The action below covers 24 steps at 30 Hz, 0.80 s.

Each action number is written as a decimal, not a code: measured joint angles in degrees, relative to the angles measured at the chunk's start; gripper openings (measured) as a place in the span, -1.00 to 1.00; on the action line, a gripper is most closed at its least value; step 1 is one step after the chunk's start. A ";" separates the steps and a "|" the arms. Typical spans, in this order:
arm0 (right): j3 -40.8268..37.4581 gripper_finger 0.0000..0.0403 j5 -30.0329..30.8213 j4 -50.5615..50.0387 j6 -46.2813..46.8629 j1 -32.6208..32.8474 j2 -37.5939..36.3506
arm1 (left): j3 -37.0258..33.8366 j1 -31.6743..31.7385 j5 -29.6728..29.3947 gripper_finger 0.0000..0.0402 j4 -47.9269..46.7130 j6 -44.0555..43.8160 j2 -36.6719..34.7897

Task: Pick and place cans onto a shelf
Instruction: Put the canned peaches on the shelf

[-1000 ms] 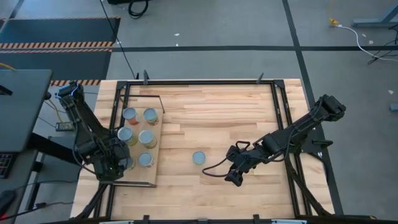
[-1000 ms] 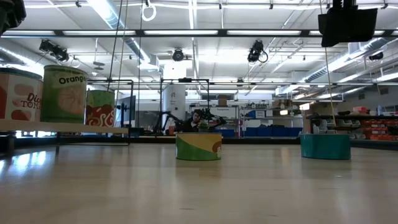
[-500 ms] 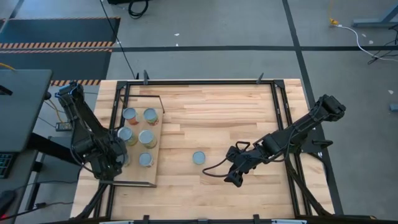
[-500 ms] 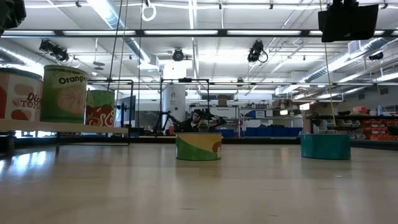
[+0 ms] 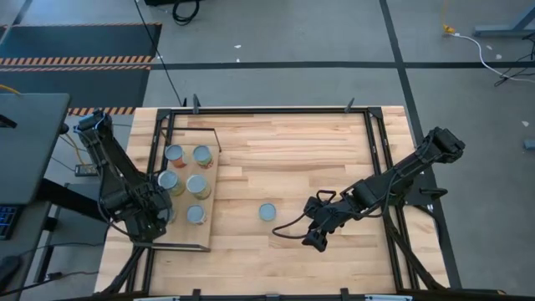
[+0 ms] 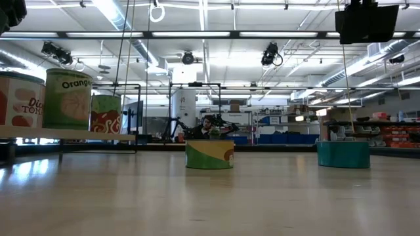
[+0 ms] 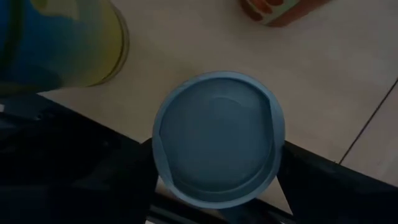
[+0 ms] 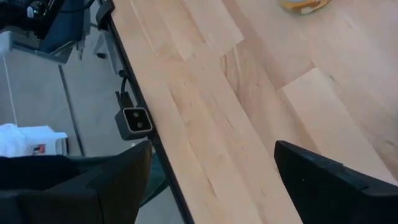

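Currently: placing a can on the shelf

Your left gripper (image 7: 217, 205) sits over the shelf (image 5: 205, 238), fingers flanking a can (image 7: 217, 138); release cannot be confirmed. Your right gripper (image 5: 311, 241) waits spread near the loose can (image 5: 267, 212). Next: lift clear.

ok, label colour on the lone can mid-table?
Yellow over green, with a curved boundary, on the lone can; clearest in the low view.

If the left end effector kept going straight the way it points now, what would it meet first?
Most likely the blue-topped can right below it: the left end effector points down at the shelf, one dark finger on each side of the can. How far above it hangs is unclear.
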 joint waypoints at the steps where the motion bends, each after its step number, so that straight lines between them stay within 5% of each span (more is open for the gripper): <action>1: 0.00 0.71 -0.45 -0.02 0.00 0.00 0.00 | 0.00 0.00 0.00 0.50 0.22 -0.05 0.01; 9: 0.00 0.71 1.25 0.44 -5.14 0.00 0.00 | 0.00 0.00 0.02 0.72 -0.42 -2.67 0.00; 24: 0.02 0.71 1.54 1.27 -8.58 -0.83 0.00 | 0.00 0.00 -0.46 0.73 0.16 -5.45 0.00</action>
